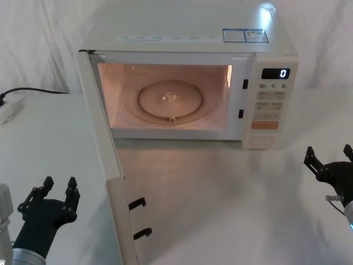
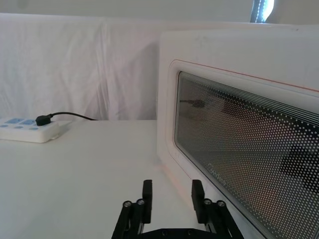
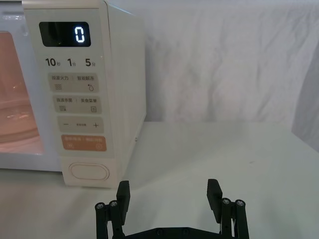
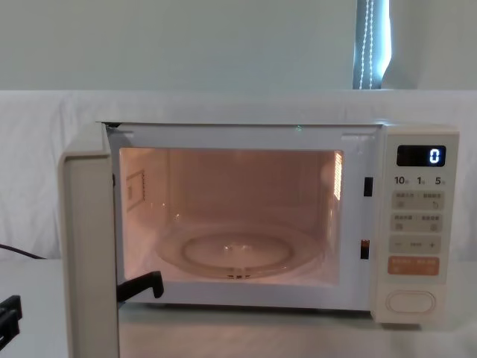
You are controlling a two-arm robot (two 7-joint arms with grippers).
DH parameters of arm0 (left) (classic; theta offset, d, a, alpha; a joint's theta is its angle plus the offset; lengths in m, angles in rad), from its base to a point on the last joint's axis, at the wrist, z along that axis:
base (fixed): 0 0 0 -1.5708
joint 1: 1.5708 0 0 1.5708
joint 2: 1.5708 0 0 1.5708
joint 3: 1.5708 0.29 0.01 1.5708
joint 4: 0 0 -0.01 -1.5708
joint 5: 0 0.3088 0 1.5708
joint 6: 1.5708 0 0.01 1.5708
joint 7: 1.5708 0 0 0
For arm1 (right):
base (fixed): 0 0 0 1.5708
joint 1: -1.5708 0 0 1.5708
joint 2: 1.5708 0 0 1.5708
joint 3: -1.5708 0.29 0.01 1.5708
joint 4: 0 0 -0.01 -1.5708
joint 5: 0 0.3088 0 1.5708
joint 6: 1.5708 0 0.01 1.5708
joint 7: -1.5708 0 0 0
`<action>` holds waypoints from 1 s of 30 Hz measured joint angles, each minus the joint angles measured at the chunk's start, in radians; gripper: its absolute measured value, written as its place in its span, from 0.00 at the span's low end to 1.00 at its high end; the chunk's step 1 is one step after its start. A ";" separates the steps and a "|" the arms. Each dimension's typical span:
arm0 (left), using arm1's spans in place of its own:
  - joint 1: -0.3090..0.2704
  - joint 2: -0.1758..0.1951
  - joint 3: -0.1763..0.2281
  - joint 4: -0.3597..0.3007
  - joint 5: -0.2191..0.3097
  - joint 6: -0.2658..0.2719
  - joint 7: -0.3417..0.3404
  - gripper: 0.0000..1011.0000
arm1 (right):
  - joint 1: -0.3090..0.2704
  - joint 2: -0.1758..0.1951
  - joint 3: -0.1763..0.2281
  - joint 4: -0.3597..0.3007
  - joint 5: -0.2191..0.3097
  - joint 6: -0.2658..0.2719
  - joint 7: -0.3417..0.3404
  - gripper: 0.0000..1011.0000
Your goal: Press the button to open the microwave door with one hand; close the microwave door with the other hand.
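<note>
Black long-fingered left gripper (image 1: 58, 190) spread, empty, just outside swung-open cream microwave door (image 1: 107, 165); black right gripper (image 3: 170, 196) spread, off cream pill-shaped button (image 3: 89, 173). Opening done; closing left.

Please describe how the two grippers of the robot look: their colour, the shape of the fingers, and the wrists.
Both are black. The left gripper has jointed linkage fingers with flat tips and screw heads, on a silver wrist. The right gripper has matching fingers, a thin cable and a small bluish light at its wrist.
</note>
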 joint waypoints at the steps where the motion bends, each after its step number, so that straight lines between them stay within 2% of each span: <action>1: 0.000 0.000 0.000 0.000 0.000 0.000 0.000 0.53 | 0.000 0.000 0.000 0.000 0.000 0.000 0.000 0.99; 2: 0.000 0.000 0.000 0.000 0.000 0.000 0.000 0.45 | 0.000 0.000 0.000 0.000 0.000 0.000 0.000 0.99; 3: 0.000 0.000 0.000 0.000 0.000 0.000 0.000 0.45 | 0.000 0.000 0.000 0.000 0.000 0.000 0.000 0.99; 9: 0.000 0.000 0.000 0.000 0.000 0.000 0.000 0.26 | 0.000 0.000 0.000 0.000 0.000 0.000 0.000 0.99; 11: 0.000 0.000 0.000 0.000 0.000 0.000 0.000 0.16 | 0.000 0.000 0.000 0.000 0.000 0.000 0.000 0.99; 12: 0.000 0.000 0.000 0.000 0.000 0.000 0.000 0.16 | 0.000 0.000 0.000 0.000 0.000 0.000 0.000 0.99; 13: 0.000 0.000 0.000 0.000 0.000 0.000 0.000 0.11 | 0.000 0.000 0.000 0.000 0.000 0.000 0.000 0.99; 16: 0.000 0.000 0.000 0.000 0.000 0.000 0.000 0.05 | 0.000 0.000 0.000 0.000 0.000 0.000 0.000 0.99; 17: 0.000 0.000 0.000 0.000 0.000 0.000 0.000 0.00 | 0.000 0.000 0.000 0.000 0.000 0.000 0.000 0.99; 30: 0.000 0.000 0.000 0.000 0.000 0.000 0.000 0.00 | 0.000 0.000 0.000 0.000 0.000 0.000 0.000 0.99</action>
